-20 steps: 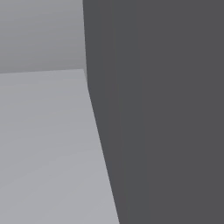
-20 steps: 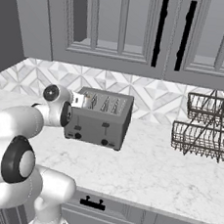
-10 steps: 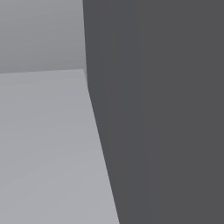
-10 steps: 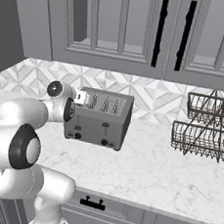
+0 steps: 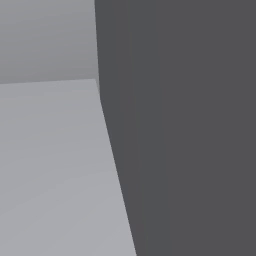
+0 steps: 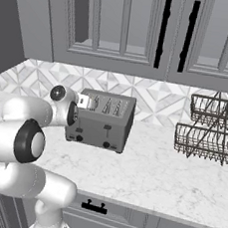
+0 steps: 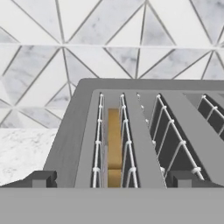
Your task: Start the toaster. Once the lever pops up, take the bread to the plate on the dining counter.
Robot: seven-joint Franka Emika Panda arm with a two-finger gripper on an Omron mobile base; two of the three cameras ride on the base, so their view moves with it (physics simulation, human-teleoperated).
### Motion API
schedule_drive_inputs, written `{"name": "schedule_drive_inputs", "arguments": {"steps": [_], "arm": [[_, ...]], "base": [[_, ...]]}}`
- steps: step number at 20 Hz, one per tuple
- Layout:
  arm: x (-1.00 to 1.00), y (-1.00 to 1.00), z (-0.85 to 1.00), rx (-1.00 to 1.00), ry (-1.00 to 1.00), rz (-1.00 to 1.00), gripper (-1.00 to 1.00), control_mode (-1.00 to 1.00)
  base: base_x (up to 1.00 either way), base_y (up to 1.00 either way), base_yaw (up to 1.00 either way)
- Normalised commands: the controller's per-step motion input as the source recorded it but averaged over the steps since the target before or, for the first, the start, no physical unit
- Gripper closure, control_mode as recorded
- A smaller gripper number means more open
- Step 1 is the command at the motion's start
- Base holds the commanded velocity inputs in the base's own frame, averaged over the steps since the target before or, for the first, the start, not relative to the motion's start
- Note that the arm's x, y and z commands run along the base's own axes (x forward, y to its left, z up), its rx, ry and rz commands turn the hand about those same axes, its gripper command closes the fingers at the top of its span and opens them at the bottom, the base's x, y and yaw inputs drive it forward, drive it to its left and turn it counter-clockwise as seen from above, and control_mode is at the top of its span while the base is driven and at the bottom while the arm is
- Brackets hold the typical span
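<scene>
**Bread sits in the toaster's left slot**

You have the bread standing on edge between the wire guides of the toaster, in its leftmost slot as the hand view shows it. Your gripper hovers just above that slot, fingers spread wide, holding nothing. The toaster rests on the marble counter, with a wire rack well apart to its right.

Flat, even rendered light with no glare or blur leaves only a soft shadow under the grey boxy metal toaster on the white veined marble worktop.
</scene>
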Motion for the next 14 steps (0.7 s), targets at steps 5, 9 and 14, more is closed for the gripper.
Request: {"name": "schedule_drive_inputs", "arguments": {"steps": [5, 9, 14], "arm": [[0.09, 0.0, 0.0, 0.0, 0.0, 0.0, -1.0, -1.0], [0.03, -0.06, 0.0, 0.0, 0.0, 0.0, -1.0, -1.0], [0.03, -0.01, 0.0, 0.0, 0.0, 0.0, -1.0, -1.0]], "base": [[0.0, 0.0, 0.0], [0.0, 0.0, 0.0], [0.0, 0.0, 0.0]]}}
